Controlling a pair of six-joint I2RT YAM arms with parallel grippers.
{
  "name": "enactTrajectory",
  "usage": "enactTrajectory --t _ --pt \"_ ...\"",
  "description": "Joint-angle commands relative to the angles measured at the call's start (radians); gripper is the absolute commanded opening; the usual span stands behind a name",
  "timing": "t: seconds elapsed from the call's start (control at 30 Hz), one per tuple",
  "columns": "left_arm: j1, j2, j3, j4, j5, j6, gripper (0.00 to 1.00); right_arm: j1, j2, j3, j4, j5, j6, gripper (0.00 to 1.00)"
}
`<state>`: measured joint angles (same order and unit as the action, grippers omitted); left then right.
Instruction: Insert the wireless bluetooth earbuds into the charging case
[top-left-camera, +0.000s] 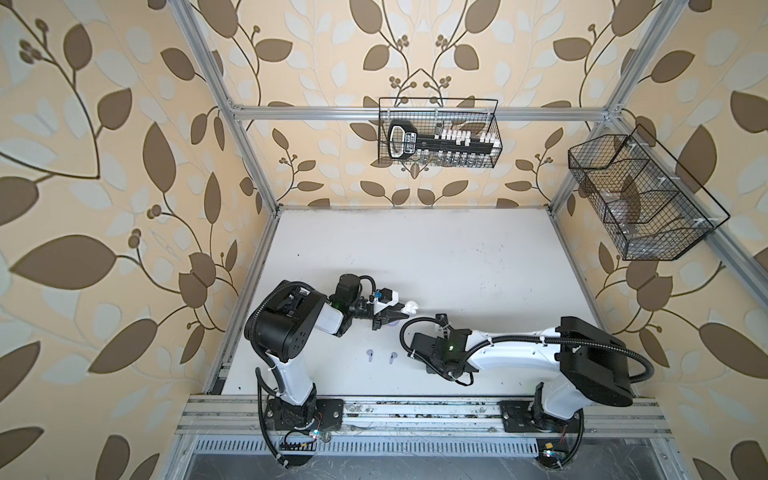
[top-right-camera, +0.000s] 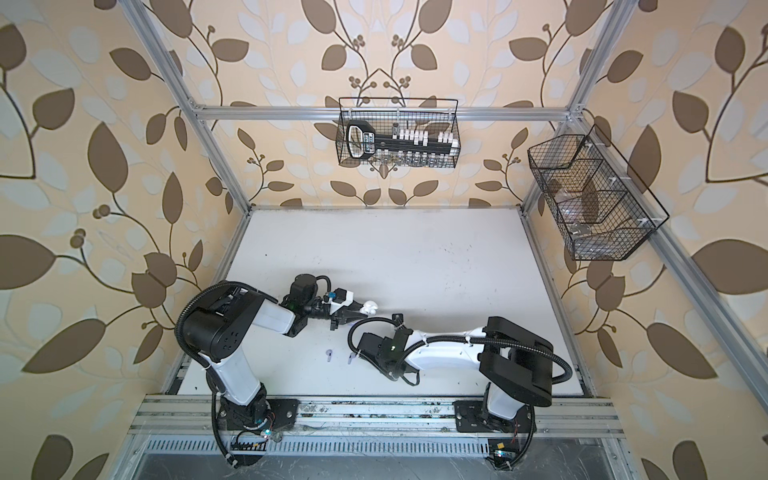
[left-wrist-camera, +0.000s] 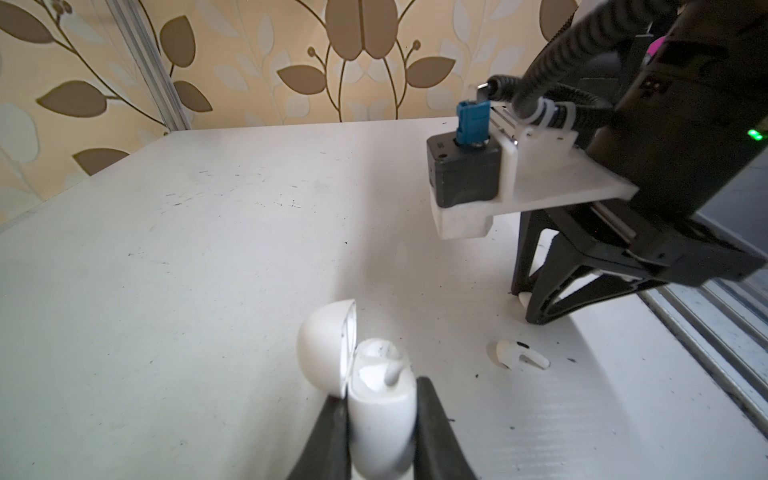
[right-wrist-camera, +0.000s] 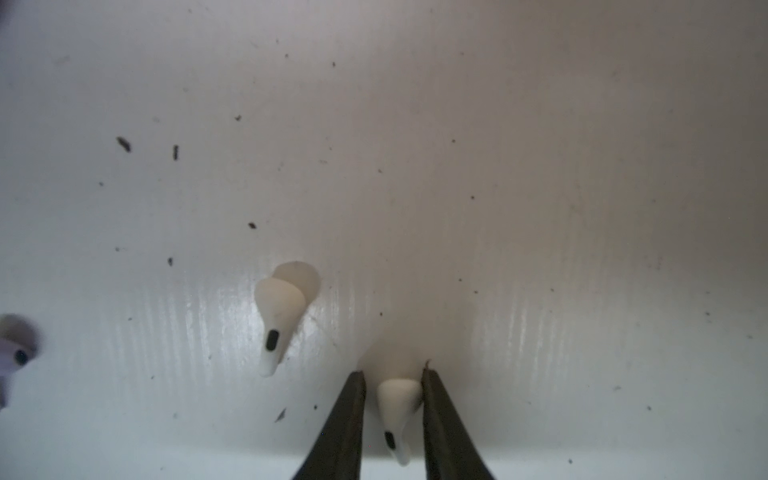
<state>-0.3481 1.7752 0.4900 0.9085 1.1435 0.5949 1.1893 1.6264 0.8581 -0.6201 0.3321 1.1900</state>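
Straddling one white earbud (right-wrist-camera: 397, 409) on the table (right-wrist-camera: 540, 166), my right claw (right-wrist-camera: 394, 371) stands slightly open, the stem running back between my jaws toward the wrist. My left claw (left-wrist-camera: 380, 390) clamps the open charging case (left-wrist-camera: 382, 428) nearby.

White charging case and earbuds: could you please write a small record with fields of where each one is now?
left end effector: shut on white charging case, lid open
right end effector: low over table, jaws slightly apart around one white earbud
second white earbud: loose on table beside it
lavender earbuds: two, loose on table
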Motion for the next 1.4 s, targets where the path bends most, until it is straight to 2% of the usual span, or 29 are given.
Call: enactTrajectory --t 0.0,1.37 --pt "-0.011 -0.036 -0.002 0.035 0.002 -0.007 0.0 0.002 0.008 -0.002 -0.053 -0.032 -0.013 0.26" --pt "-0.012 -0.033 -0.002 0.038 0.001 -0.012 0.0 -0.013 -0.007 -0.031 -0.006 -0.062 -0.049 0.24"
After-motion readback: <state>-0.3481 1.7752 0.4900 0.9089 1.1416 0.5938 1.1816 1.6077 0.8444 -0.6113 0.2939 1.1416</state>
